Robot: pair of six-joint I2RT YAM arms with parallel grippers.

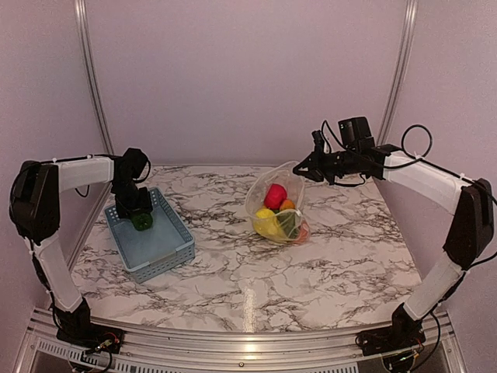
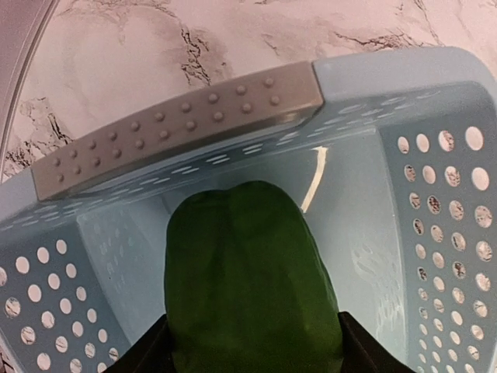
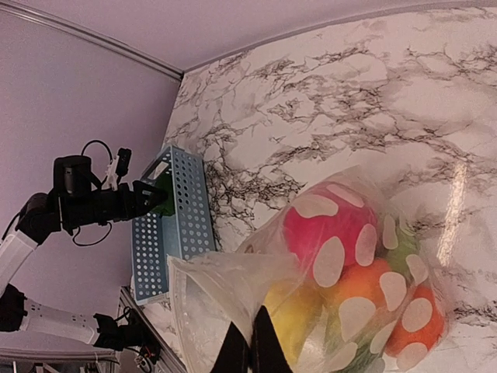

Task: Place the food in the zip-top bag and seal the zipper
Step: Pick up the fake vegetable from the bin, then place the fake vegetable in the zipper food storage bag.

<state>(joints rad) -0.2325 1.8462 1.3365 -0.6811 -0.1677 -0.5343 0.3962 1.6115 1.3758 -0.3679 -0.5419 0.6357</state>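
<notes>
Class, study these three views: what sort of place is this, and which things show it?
Most likely a robotics test cell, not a kitchen: a white-and-black left robot arm and right robot arm bolted at a marble-patterned tabletop, plain pale walls, glossy toy fruit in a clear polka-dot plastic bag.

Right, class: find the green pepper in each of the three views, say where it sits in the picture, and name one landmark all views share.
Top external: pepper left of centre, in the left end effector, at the basket's far end.
Left wrist: pepper bottom centre, large.
Right wrist: pepper small, left of centre, at the basket's top end.
Shared landmark: the basket.
</notes>
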